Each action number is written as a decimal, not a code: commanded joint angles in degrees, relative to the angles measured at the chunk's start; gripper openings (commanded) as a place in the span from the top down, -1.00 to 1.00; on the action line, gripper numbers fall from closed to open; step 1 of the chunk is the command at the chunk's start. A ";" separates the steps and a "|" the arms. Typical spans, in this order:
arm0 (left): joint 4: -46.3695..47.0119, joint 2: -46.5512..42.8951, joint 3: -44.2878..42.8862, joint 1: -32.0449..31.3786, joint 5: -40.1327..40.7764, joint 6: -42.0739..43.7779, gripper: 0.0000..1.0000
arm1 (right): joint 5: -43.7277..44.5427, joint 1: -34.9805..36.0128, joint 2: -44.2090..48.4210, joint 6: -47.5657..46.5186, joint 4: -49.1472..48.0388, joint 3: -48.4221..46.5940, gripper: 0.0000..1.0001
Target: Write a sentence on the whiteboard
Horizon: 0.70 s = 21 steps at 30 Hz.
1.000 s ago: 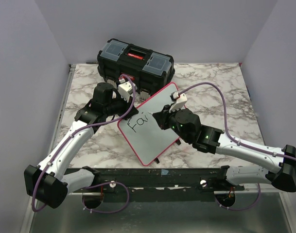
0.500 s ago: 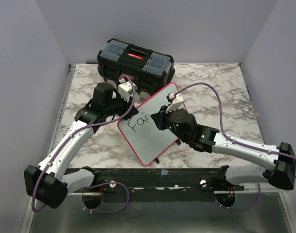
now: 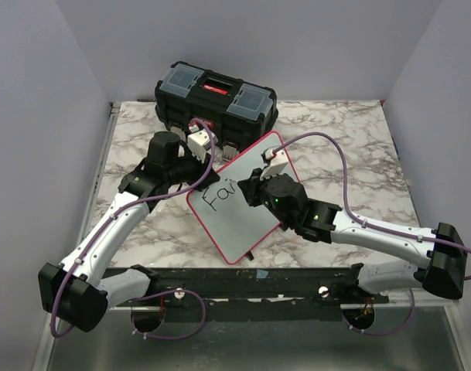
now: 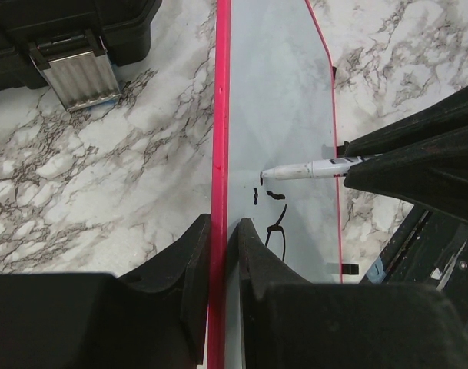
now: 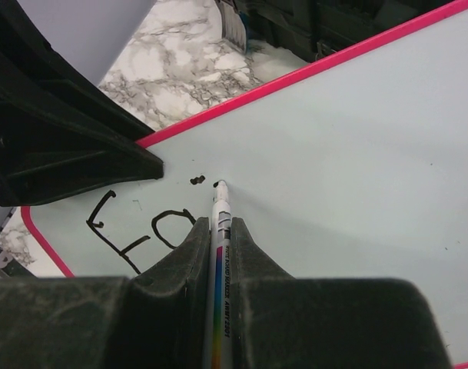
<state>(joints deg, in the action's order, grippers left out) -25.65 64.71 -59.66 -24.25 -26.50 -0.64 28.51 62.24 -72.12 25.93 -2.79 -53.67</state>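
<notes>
1. A white marble table with grey veins fills the floor of a plain, pale-walled cell. A black plastic toolbox with grey latches stands at its far edge.
2. The flat, glossy whiteboard with a thin red rim lies diagonally mid-table, between the 2 arms. Its far corner is just in front of the toolbox.
3. The left gripper is pressed together on the board's long red rim, 1 finger on each side, bracing it.
4. The right gripper pinches a slim white marker. The barrel lies along the fingers and the tip pokes out beyond them.
5. The black handwritten lettering so far shows "Fa" and what looks like an "i". By my reckoning the sentence has barely begun.
6. What matters next is where the tip sits. It is at the board's face just past the "i", with the marker's long axis pointing toward the rim that the left gripper clamps.
7. The blank board runs on from the tip along that long rim toward the toolbox corner, so I judge the writing should travel that way.
8. The right arm is the nearer one to that blank stretch.
</notes>
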 commanded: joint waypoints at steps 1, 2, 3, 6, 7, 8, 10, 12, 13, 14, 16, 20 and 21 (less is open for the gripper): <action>1.43 -1.51 -0.37 -0.09 0.84 3.10 1.00 | 3.84 -0.64 -0.58 -0.38 -0.94 1.55 0.99; 1.41 -1.50 -0.33 -0.10 0.85 3.10 1.00 | 4.13 -0.84 -0.42 -0.18 -0.82 1.78 0.99; 1.46 -1.52 -0.37 -0.10 0.84 3.11 1.00 | 4.34 -1.07 -0.23 -0.18 -0.73 1.94 0.99; 1.40 -1.62 -0.35 -0.10 0.79 3.11 1.00 | 4.43 -1.94 0.51 0.04 -0.72 2.49 0.99; 1.45 -1.60 -0.30 -0.10 0.84 3.12 1.00 | 4.28 -2.17 0.76 0.02 -0.67 2.57 0.99; 1.48 -1.59 -0.28 -0.10 0.82 3.11 1.00 | 4.28 -2.43 0.93 0.03 -0.66 2.56 0.99; 1.42 -1.60 -0.23 -0.10 0.91 3.10 1.00 | 4.27 -2.69 1.25 -0.09 -0.55 2.60 0.99; 1.61 -1.56 -0.21 -0.10 0.97 3.18 1.00 | 4.12 -2.71 1.53 -0.40 0.05 2.32 0.99; 1.63 -1.44 -0.20 -0.10 1.19 3.28 1.00 | 3.86 -2.70 1.68 -0.48 0.36 2.32 0.99; 1.50 -1.26 -0.28 -0.10 1.21 3.32 1.00 | 3.56 -2.65 2.12 -0.44 0.57 2.32 0.99; 1.31 -0.94 -0.45 -0.10 1.22 3.37 1.00 | 2.48 -2.67 3.12 -0.51 0.76 2.66 0.99; 1.32 -1.07 -0.28 -0.10 1.35 3.36 1.00 | 0.43 -2.71 5.84 -0.54 0.60 3.02 0.99; 1.39 -1.07 -0.31 -0.10 1.30 3.37 1.00 | 0.14 -2.72 6.41 -0.68 0.50 3.04 0.99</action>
<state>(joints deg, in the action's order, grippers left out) -25.71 64.71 -59.66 -24.25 -26.50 -0.62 30.28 59.88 -68.73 25.89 -3.05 -51.18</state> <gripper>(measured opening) 0.173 0.126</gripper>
